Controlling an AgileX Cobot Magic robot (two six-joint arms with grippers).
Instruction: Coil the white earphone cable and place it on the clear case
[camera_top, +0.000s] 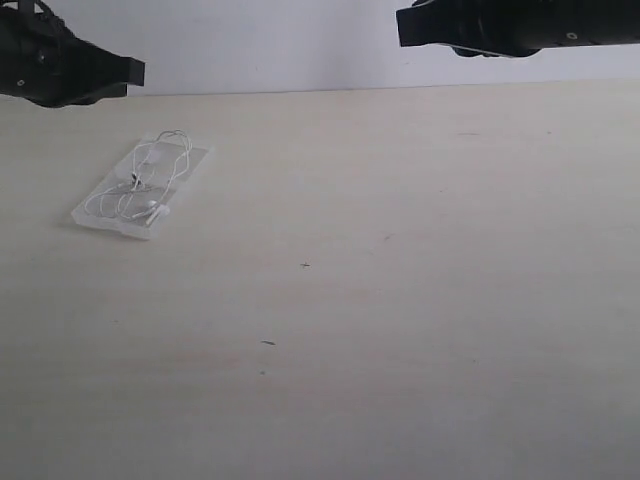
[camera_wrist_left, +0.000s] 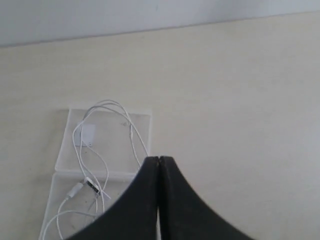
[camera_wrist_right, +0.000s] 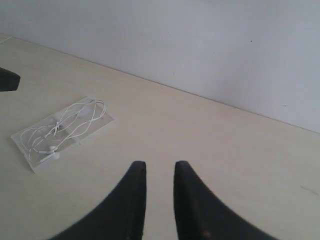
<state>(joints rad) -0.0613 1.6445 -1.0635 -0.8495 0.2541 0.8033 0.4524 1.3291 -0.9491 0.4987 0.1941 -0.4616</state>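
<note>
The clear case (camera_top: 197, 153) lies flat on the table at the left, its two halves side by side. The white earphone cable (camera_top: 150, 185) rests on it in loose loops, earbuds at the near end. Both wrist views show them: the case (camera_wrist_left: 141, 120) with the cable (camera_wrist_left: 102, 106), and the case (camera_wrist_right: 107, 123) with the cable (camera_wrist_right: 75, 120). My left gripper (camera_wrist_left: 159, 159) hangs above the case's edge, shut, with nothing held. My right gripper (camera_wrist_right: 160, 164) is open and empty, high over bare table far from the case. In the exterior view only the dark arm bodies show at the top corners.
A pale wooden table (camera_top: 400, 300) fills the scene, with a white wall (camera_top: 280, 40) behind its far edge. A few tiny dark specks (camera_top: 305, 265) mark the tabletop near the middle.
</note>
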